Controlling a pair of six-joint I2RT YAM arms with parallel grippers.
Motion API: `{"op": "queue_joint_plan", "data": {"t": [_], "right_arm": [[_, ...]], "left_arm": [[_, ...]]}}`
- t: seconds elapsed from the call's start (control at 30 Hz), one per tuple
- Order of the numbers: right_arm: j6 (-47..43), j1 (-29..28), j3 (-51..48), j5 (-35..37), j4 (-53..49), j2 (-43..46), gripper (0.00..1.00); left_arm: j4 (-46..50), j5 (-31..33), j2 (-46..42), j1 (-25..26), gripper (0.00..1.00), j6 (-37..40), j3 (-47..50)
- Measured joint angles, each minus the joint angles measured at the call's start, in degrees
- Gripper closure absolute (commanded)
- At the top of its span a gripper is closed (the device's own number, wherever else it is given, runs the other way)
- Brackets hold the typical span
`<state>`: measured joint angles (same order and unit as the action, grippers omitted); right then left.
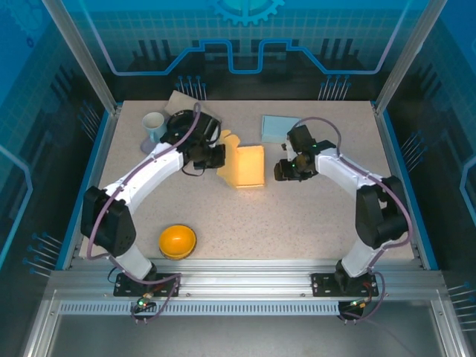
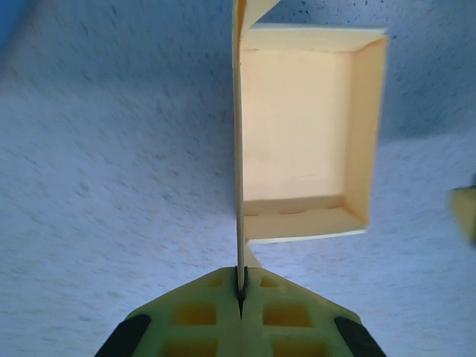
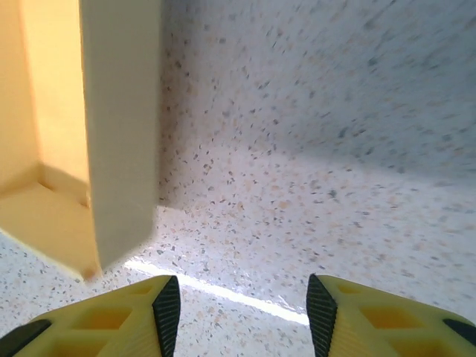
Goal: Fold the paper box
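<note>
- Clutter nearest your bases: the orange bowl (image 1: 178,241) sits well apart from the work and is a hazard only if your left elbow swings low.
- Left gripper (image 2: 240,291): its jaws are fully closed, pinching the thin side flap (image 2: 239,163) of the paper box (image 1: 250,165) edge-on. The bite looks shallow, right at the flap's end. Pull hard and the paper may slip out or tear.
- The paper box stands mid-table between your two grippers, open-topped with its walls up. Nothing pins it down, so I judge that swinging the flap could drag or tip the whole box instead of bending the crease.
- Right gripper (image 3: 242,305): its jaws are about half open and hold nothing, and it hovers just beside the box wall that faces it. Come in too fast and you would shove the box or crush that wall.
- Farther back, the mug (image 1: 154,126) stands close behind your left arm — a wide sweep could knock it. The blue sheet (image 1: 281,128) lies beyond the right gripper.
</note>
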<state>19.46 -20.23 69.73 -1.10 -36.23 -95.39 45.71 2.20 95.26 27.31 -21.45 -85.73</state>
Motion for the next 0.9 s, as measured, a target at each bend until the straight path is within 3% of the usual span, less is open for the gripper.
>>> {"op": "queue_joint_plan", "data": {"t": [0.2, 0.37, 0.53, 0.7, 0.8, 0.9], "right_arm": [[-1.9, 0.5, -1.5, 3.8, 3.7, 13.0, 0.41], [-11.3, 0.5, -6.2, -2.6, 14.6, 19.3, 0.40], [-25.1, 0.6, -14.4, -14.3, 24.8, 19.3, 0.42], [-35.1, 0.8, -13.4, -20.5, 26.9, 15.1, 0.44], [-34.2, 1.9, -7.7, -21.9, 24.9, 9.6, 0.42], [-26.8, 3.2, 0.6, -21.6, 20.0, 5.0, 0.42]], "left_arm": [[9.3, 14.3, 1.0, 6.5, 1.00, 16.1, -4.3], [10.5, 15.0, -1.3, 8.0, 0.99, 26.4, -1.8], [7.8, 11.3, -9.0, 8.8, 0.99, 34.8, 4.4], [4.9, 8.6, -14.6, 10.1, 0.97, 40.8, 8.0], [3.4, 8.9, -15.5, 10.3, 0.97, 42.0, 8.7], [1.6, 11.4, -15.5, 10.9, 0.98, 42.9, 9.3]]}}
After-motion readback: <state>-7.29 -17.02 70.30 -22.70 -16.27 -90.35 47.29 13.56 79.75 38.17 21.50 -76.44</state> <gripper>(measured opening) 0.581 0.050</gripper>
